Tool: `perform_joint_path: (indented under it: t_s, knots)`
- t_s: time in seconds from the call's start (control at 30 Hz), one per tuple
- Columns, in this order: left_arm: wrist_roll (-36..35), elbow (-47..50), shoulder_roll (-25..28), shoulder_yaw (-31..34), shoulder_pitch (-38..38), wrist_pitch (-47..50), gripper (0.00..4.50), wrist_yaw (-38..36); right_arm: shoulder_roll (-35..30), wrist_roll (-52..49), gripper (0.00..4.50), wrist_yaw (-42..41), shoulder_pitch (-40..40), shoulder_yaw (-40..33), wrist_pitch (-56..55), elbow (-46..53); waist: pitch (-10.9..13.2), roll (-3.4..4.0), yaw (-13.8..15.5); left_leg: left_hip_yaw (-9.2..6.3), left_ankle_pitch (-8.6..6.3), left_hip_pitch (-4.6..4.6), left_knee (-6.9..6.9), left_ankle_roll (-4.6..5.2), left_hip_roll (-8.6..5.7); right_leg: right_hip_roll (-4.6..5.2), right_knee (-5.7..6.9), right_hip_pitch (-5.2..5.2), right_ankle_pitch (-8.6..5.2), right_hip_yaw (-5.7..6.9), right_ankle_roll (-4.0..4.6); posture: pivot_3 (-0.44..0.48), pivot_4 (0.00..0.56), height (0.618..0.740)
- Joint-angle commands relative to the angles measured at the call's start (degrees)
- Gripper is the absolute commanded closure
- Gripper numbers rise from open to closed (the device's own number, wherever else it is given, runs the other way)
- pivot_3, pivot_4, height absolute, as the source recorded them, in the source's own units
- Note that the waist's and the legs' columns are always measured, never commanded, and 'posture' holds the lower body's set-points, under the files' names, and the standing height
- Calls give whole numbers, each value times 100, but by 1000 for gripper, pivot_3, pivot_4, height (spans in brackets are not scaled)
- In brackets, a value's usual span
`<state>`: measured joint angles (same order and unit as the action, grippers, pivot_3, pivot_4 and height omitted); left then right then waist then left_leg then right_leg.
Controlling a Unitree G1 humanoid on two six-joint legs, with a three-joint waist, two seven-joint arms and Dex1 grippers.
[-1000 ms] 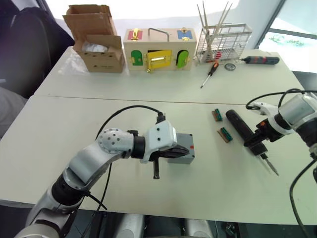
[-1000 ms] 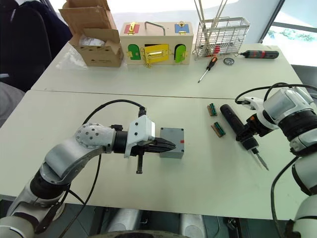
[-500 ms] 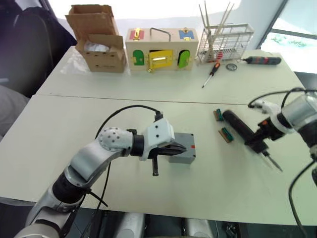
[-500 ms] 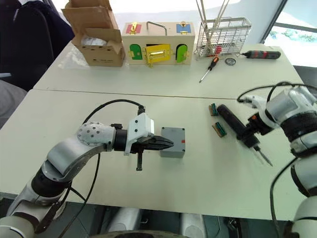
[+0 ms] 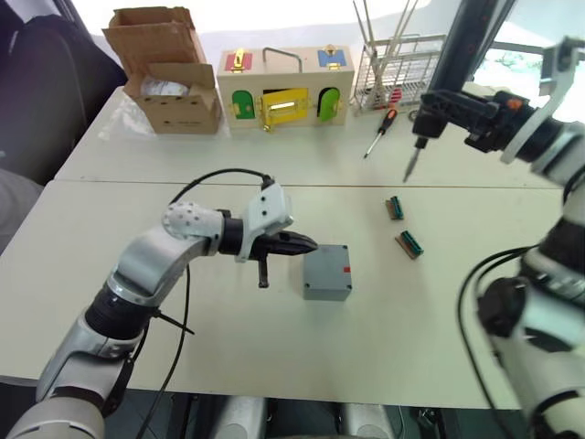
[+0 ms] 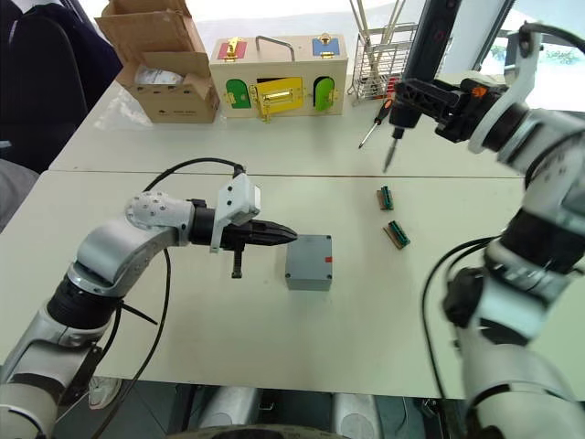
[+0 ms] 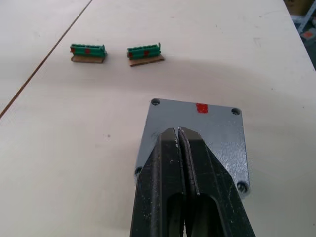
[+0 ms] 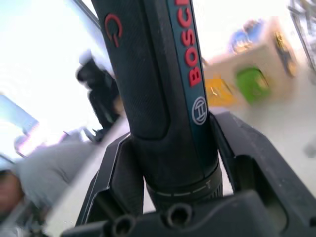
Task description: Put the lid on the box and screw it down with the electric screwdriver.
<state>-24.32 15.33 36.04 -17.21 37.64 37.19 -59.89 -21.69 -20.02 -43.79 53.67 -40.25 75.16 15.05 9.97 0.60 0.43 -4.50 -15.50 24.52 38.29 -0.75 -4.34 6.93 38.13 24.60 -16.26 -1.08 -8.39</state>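
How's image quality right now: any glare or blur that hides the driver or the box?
Left eye view: bright window glare behind the raised electric screwdriver, whose bit is softened by motion blur; the box is evenly lit. Left wrist view: crisp, the left gripper shut above the lid. Right wrist view: background blurred and washed out, the screwdriver body sharp in the right gripper.

Electric screwdriver (image 8: pixel 163 89) barrel: red "BOSC" lettering legible, rest cut off; round Bosch logo below; red power symbol alongside.
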Motion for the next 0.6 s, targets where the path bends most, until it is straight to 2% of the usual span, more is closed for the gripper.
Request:
perform_joint_path:
  t_s: [0.03, 0.1, 0.2, 0.33, 0.5, 0.6]
  knots:
    - [-4, 27, 115, 45, 149, -56, 4500, -292, 667, -901, 2594, 503, -108, -767, 14, 1255, 0, 0, 7, -1, 0, 0, 3, 0, -5, 2, 0, -3, 0, -1, 0, 0, 150, 730]
    - [18, 17, 193, 44, 136, -52, 4500, -389, 1045, -1238, 2594, 707, -377, -748, -94, 1680, -1, 1, -19, 3, 0, 0, 6, 1, -7, 5, -2, -4, 0, -3, 0, 0, 150, 730]
    - [43, 64, 115, -8, 123, 39, 4500, -333, 1265, -1696, 2594, 736, -1129, -313, -253, 2262, -2, 1, -99, -1, 0, -5, 2, 1, -6, 3, 4, -5, 0, -2, 0, 0, 150, 730]
    - [156, 33, -90, -198, 136, 92, 4500, -246, 1134, -2003, 2594, 768, -1891, 341, -625, 2599, -3, 2, -170, 2, 0, -7, 0, 2, -5, 3, 4, -5, 0, -3, 0, 0, 150, 730]
    - [327, -129, -218, -365, 118, 23, 4500, -215, 1022, -2150, 2594, 955, -2453, 961, -1194, 2656, -3, 3, -229, 2, 0, -11, -3, 2, -1, -2, 4, -5, 0, -2, 0, 0, 150, 730]
    - [574, -512, -424, -519, 113, -154, 4500, -103, 1001, -1871, 2594, 1029, -2896, 1586, -1813, 2596, -5, 2, -229, -1, 0, -12, -3, 2, -1, -2, 4, -7, 0, -2, 0, 0, 150, 730]
